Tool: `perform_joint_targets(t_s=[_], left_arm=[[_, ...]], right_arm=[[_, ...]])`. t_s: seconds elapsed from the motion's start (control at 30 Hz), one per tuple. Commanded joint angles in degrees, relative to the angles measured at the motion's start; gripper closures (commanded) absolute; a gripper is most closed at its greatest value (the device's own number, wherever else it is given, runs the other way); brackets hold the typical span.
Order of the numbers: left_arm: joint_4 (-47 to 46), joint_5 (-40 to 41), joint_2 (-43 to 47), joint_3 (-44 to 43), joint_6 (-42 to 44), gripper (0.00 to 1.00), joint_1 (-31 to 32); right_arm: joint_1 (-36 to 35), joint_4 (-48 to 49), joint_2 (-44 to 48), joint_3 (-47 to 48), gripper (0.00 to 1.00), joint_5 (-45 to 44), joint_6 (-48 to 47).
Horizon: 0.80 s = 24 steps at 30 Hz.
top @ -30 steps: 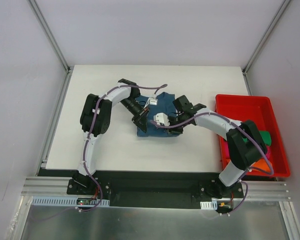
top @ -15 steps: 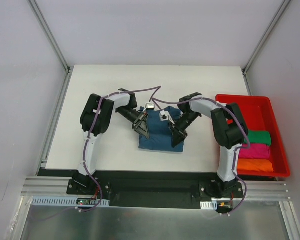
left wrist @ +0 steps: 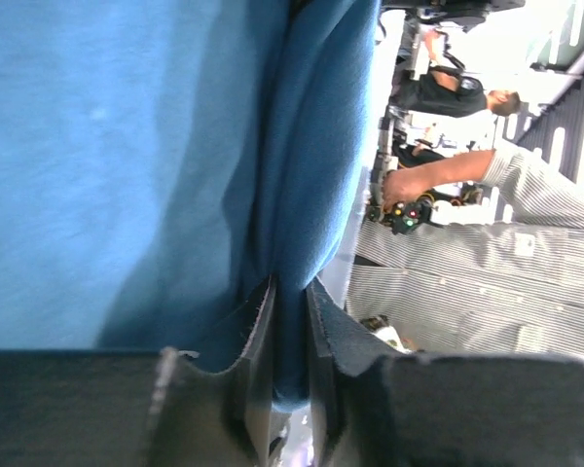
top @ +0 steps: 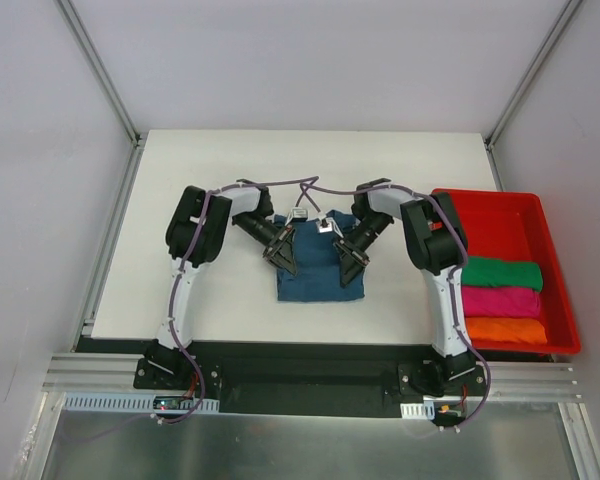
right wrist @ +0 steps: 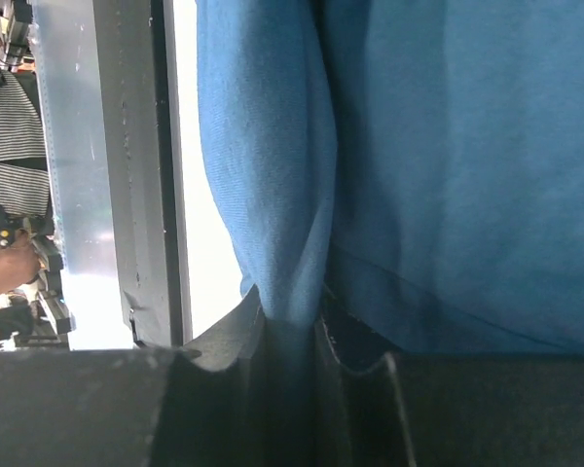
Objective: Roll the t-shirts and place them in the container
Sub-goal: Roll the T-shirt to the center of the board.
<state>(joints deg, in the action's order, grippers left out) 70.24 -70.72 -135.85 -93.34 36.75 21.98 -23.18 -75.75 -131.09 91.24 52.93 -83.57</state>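
The left pincer (top: 283, 256) and the right pincer (top: 348, 262) are both clamped on the teal-blue t-shirt (top: 318, 280). It lies folded into a rough rectangle on the white surface (top: 200, 190) between the two of them. The left one bites the shirt's left edge, the right one its right edge. In the left wrist view a thick fold of blue cloth runs down into the narrow gap between the fingers (left wrist: 343, 341) and is pinched there. The right wrist view shows the same, a rounded fold squeezed between that pincer's fingers (right wrist: 358, 358). In both wrist views the rest of the shirt spreads out ahead of the tips. Well off to the right of the right pincer stands a red tray (top: 500, 205), and in it three rolled shirts lie side by side — a green t-shirt (top: 502, 273), a magenta t-shirt (top: 504, 300) touching it on the side toward the arm bases, and an orange t-shirt (top: 505, 328) nearest the bases.
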Motion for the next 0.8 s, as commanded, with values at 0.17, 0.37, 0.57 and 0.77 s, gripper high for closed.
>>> perform_joint_targets(t_s=[0.17, 0.37, 0.57, 0.77], left_arm=[[-7.21, 16.3, 11.47, 0.96, -2.91, 0.66, -9.58], [-15.8, 22.46, 30.44, 8.6, 9.88, 0.52, -8.71], [-25.4, 30.71, 48.47, 23.19, 19.48, 0.38, 4.79], [-38.49, 37.31, 54.38, 35.58, 23.62, 0.29, 17.64]], right_arm=[[0.86, -19.26, -8.73, 10.0, 0.87, -6.69, 6.21], [0.07, -19.09, -12.96, 14.84, 0.87, -7.13, 14.39], [-1.17, -18.38, -13.93, 15.54, 0.86, -8.89, 16.6], [-1.25, -18.3, -13.84, 15.37, 0.86, -8.98, 16.51]])
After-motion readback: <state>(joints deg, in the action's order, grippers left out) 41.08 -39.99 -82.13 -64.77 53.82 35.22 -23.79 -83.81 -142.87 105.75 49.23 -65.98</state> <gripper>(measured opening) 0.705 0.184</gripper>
